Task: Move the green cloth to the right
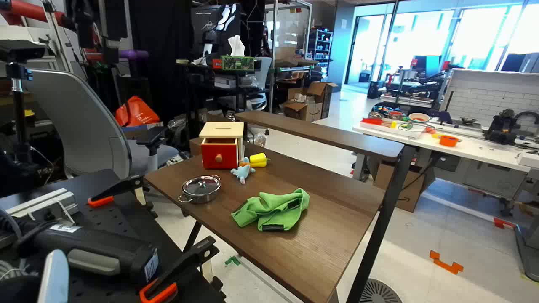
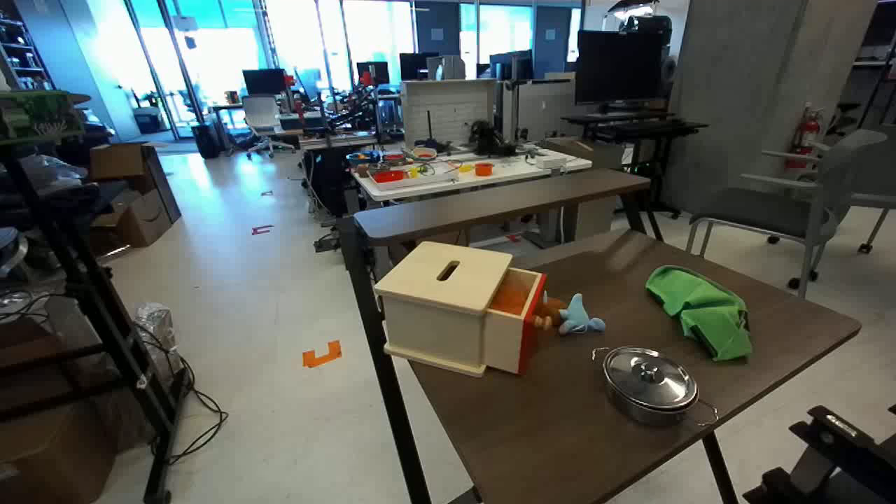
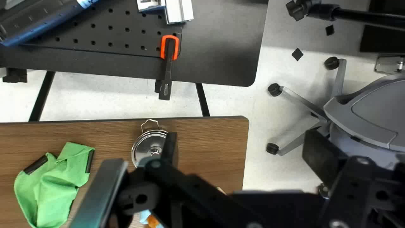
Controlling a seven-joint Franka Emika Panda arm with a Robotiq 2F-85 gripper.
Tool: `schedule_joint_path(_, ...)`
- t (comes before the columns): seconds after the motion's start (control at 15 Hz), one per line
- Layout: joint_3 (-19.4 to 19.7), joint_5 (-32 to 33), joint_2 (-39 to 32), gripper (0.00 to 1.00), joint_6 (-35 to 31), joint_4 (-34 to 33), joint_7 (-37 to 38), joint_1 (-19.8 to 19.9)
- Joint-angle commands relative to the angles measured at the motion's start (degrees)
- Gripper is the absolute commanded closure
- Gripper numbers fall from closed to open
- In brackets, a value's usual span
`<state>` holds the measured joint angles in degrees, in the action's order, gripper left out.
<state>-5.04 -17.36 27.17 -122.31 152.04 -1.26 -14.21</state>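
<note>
On the bench (image 1: 332,248) lies the cloth (image 1: 273,209), rumpled, near the pot (image 1: 201,189). The tool (image 3: 245,152) gapes wide, holding nothing; best centre it over a raised fold, pinch firmly, and draw the cloth right, low and slow.

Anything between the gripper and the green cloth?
Possibly the lidded pot: in the wrist view it stands near the straight line to the green cloth. Coming in from above would likely clear it; no other object visibly rests on the cloth.
</note>
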Motion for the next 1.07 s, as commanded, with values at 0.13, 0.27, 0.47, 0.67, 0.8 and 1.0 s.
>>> schedule_joint_path(0.13, -0.6, -0.3, 0.0, 0.00, 0.2, -0.1, -0.3, 0.7)
schedule_joint_path(0.27, -0.6, -0.3, 0.0, 0.00, 0.2, -0.1, -0.3, 0.7)
schedule_joint_path(0.47, -0.6, -0.3, 0.0, 0.00, 0.2, -0.1, -0.3, 0.7)
schedule_joint_path(0.67, -1.8, 0.9, -0.7, 0.00, -6.3, 0.3, 2.1, 1.8)
schedule_joint_path(0.8, -2.1, 1.5, -2.9, 0.00, -11.6, -0.8, 3.1, 2.6)
schedule_joint_path(1.0, -1.6, 2.4, -7.8, 0.00, -18.8, -2.2, 3.8, 4.1)
